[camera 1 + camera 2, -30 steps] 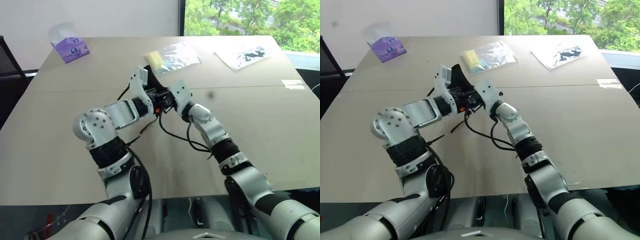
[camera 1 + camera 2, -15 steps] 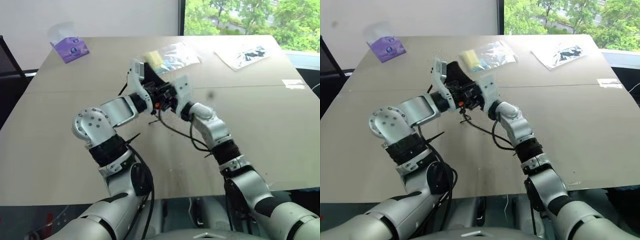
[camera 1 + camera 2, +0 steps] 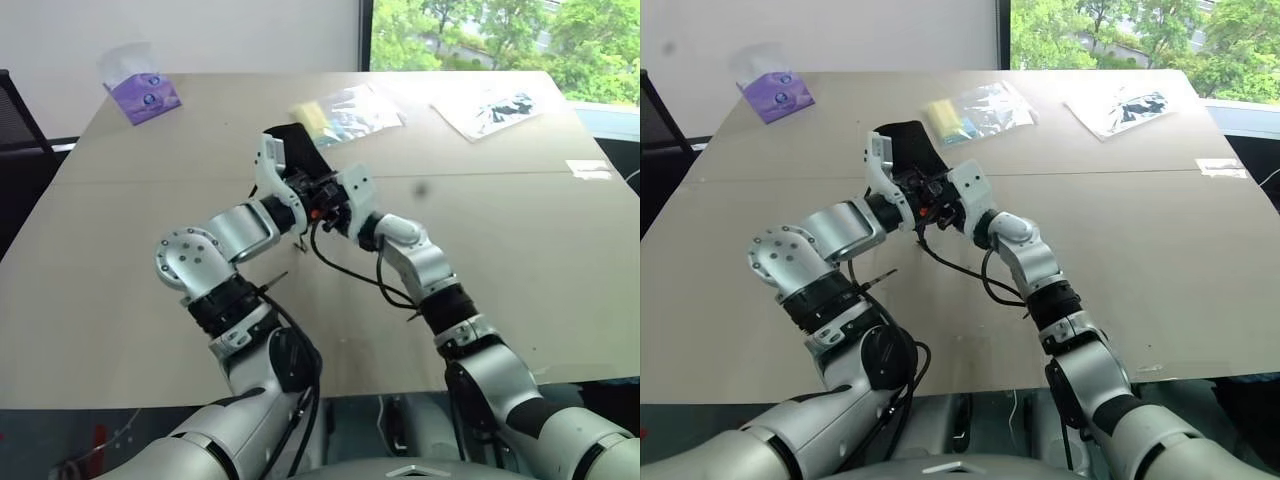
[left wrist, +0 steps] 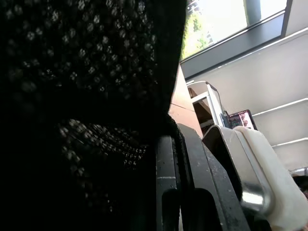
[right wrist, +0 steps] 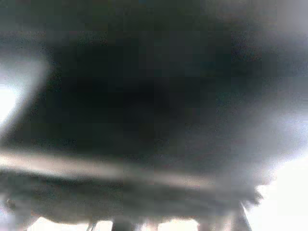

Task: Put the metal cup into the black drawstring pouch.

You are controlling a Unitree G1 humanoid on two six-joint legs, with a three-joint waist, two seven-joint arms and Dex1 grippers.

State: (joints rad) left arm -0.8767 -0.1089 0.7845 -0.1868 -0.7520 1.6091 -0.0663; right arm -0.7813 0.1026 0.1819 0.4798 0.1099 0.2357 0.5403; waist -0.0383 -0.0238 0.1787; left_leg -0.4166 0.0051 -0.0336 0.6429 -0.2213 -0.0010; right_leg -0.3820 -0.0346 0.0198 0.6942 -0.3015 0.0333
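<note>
Left eye view: you see both arms meeting above the middle of the tabletop (image 3: 520,270). The left end effector (image 3: 292,172) is clenched on the black drawstring pouch (image 3: 296,150), held up just above centre. The right end effector (image 3: 322,196) sits against the pouch from the right; you cannot tell how its fingers stand. A purple tissue pack (image 3: 146,94) lies at upper left, a clear plastic bag (image 3: 345,108) just beyond the pouch, and a second printed bag (image 3: 490,106) at upper right.

Right eye view: you see the same arrangement, with the pouch (image 3: 902,150) a little left of centre and the tissue pack (image 3: 774,92) at upper left.

Left wrist view: here you get what the head views lack, the pouch's dotted black weave (image 4: 82,82) pressed close across the left and centre, with a white housing at lower right.

Right wrist view: you see dark, blurred material close to the lens. The metal cup cannot be made out in any view.
</note>
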